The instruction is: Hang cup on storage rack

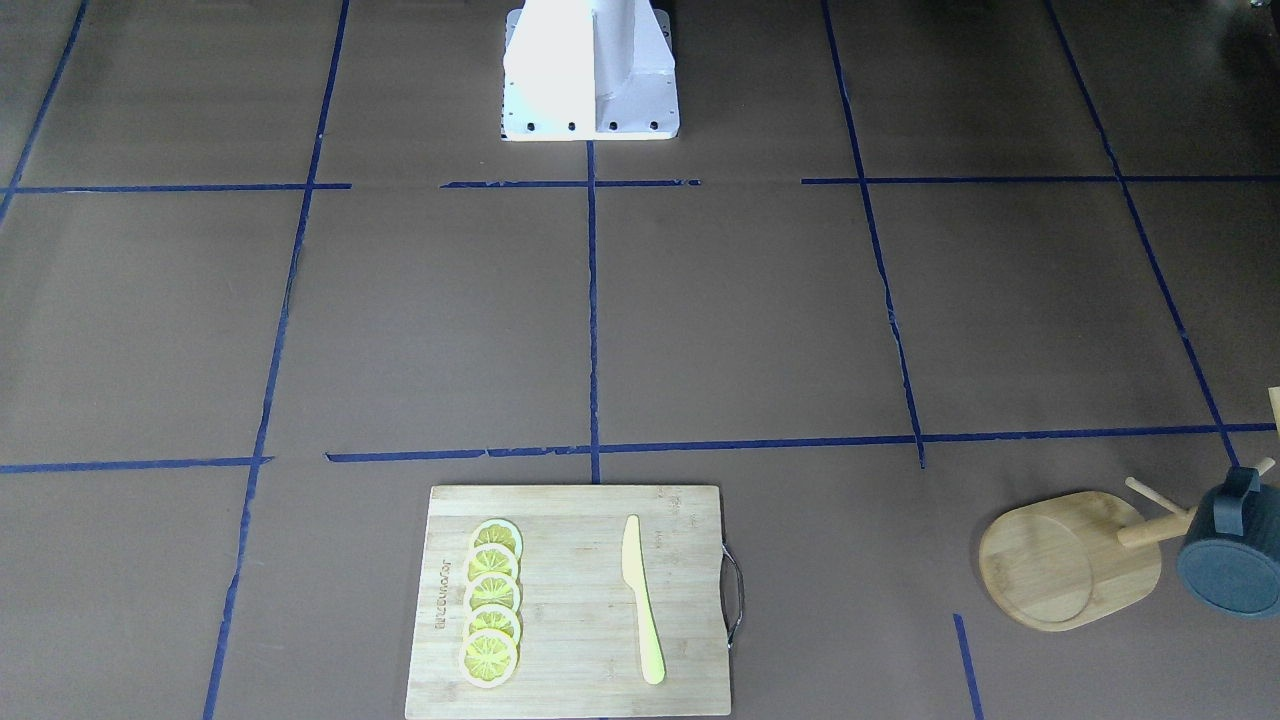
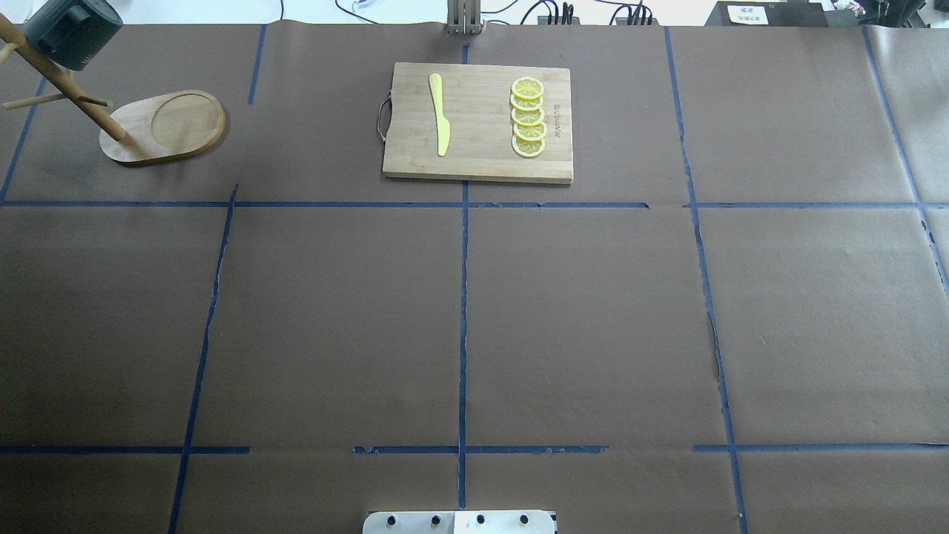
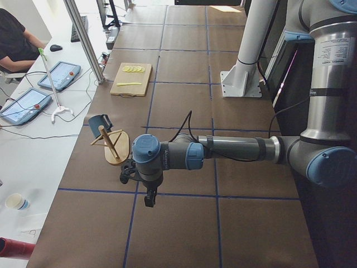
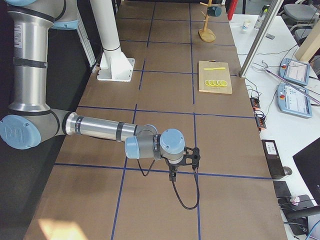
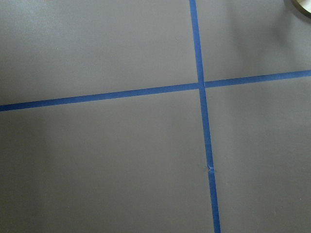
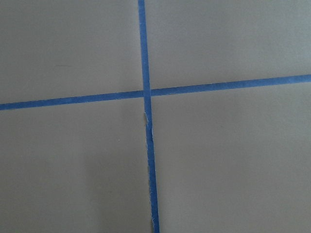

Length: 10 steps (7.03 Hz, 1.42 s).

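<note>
Cup (image 2: 70, 31) on storage rack (image 2: 185, 119) peg, cutting board (image 2: 482, 159) with knife (image 2: 440, 115) well apart.

1 cup (image 2: 70, 33). 1 storage rack (image 2: 163, 126). 1 wooden cutting board (image 2: 482, 159). 5 lemon slices (image 2: 528, 117). 1 yellow knife (image 2: 440, 115). 2 robot arms: left arm (image 3: 234, 151), right arm (image 4: 100, 130).

Both arms are built of silver-grey metal tubes with dark bands. The left arm (image 3: 240, 149) and the right arm (image 4: 97, 129) each have fat rounded joints closed by pale blue caps (image 3: 146, 149). A thin black cable (image 4: 186, 207) loops off each wrist, and the white pedestal (image 1: 590, 70) shows dark screws (image 1: 572, 127) along its foot plate.
</note>
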Each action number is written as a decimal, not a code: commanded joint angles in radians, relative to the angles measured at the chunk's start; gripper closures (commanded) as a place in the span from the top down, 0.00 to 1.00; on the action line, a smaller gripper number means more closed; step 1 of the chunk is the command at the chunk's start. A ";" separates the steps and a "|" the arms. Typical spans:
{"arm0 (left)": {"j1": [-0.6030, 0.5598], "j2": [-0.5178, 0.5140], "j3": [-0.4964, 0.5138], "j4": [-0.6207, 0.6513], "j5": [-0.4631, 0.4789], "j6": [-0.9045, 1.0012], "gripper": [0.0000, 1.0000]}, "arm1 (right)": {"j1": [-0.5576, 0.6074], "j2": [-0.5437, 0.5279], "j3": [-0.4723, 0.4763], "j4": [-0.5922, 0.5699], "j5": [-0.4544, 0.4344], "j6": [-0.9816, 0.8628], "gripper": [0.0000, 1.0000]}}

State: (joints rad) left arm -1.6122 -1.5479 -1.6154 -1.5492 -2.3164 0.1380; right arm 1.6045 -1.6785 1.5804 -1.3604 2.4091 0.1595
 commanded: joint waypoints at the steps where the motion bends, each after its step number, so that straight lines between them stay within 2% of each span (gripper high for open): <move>1: 0.000 0.000 0.000 0.000 0.000 0.000 1.00 | 0.038 0.031 0.038 -0.133 -0.010 -0.014 1.00; 3: 0.002 0.000 0.000 0.000 0.000 0.000 1.00 | 0.037 0.023 0.072 -0.157 -0.010 -0.014 1.00; 10: 0.002 -0.006 -0.001 -0.002 -0.001 0.005 1.00 | 0.037 0.025 0.067 -0.155 -0.019 -0.014 1.00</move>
State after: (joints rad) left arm -1.6107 -1.5535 -1.6166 -1.5509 -2.3166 0.1415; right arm 1.6410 -1.6529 1.6468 -1.5158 2.3900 0.1463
